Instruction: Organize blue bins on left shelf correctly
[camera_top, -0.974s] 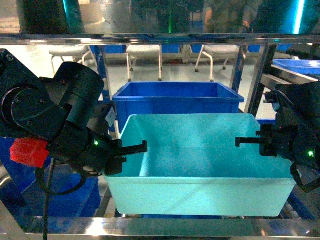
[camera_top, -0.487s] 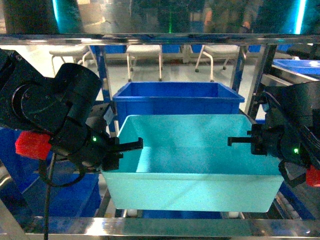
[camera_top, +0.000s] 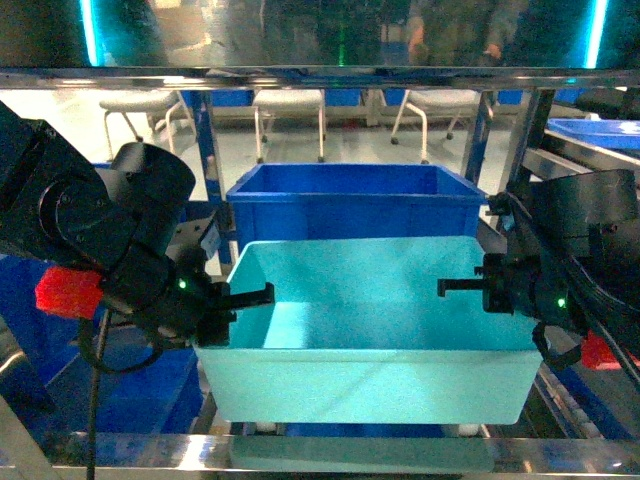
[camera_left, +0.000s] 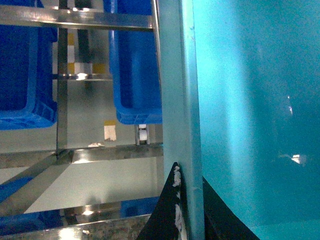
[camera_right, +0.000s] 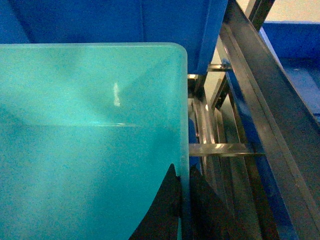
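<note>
The light turquoise blue bin (camera_top: 370, 385) hangs level inside the left shelf (camera_top: 320, 78), between its top crossbar and front bar. My left gripper (camera_top: 240, 300) is shut on the bin's left wall, one finger inside and one outside. In the left wrist view the bin's rim (camera_left: 180, 100) runs down into the left gripper (camera_left: 189, 200), whose black fingers press on both sides of it. My right gripper (camera_top: 465, 288) is shut on the right wall. The right wrist view shows the bin (camera_right: 90, 125) with the right gripper (camera_right: 184, 200) clamped over its edge.
A darker royal-blue bin (camera_top: 350, 200) stands right behind the turquoise one. More dark blue bins (camera_left: 25, 75) sit on the lower levels at the left. Steel rails (camera_right: 260, 90) run close along the right side. The shiny front bar (camera_top: 320, 452) lies just below the bin.
Both grippers and the turquoise bin have shifted left and slightly lower in the head view. The grips on both walls are unchanged.
</note>
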